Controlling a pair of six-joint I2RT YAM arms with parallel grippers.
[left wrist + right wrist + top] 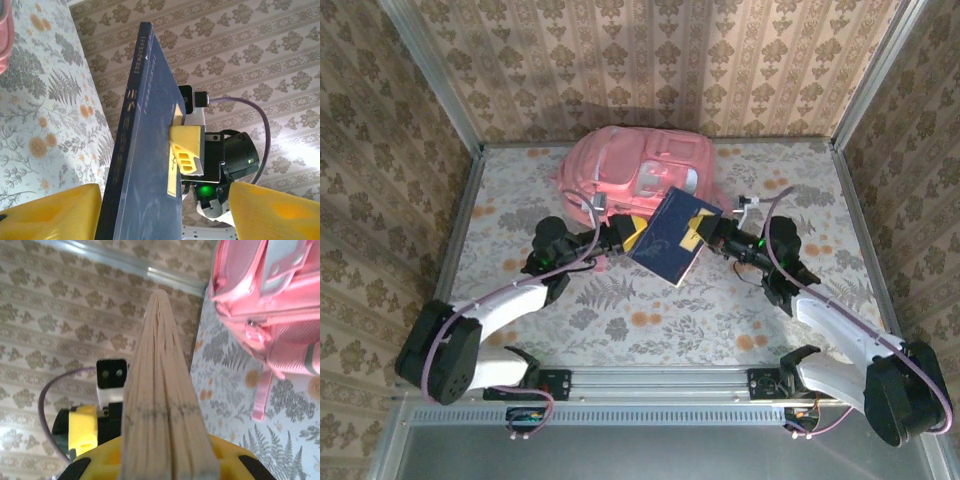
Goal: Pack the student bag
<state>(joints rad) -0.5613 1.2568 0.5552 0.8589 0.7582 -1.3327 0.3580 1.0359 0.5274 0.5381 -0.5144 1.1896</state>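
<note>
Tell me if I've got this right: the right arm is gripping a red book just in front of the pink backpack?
Not quite. The book is dark blue, not red, as the top external view shows. The rest is right: the right gripper is gripping it just in front of the pink backpack.

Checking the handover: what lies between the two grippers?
A navy book, in the top view: it spans the gap from the left gripper to the right gripper, which clamps its edge.
</note>
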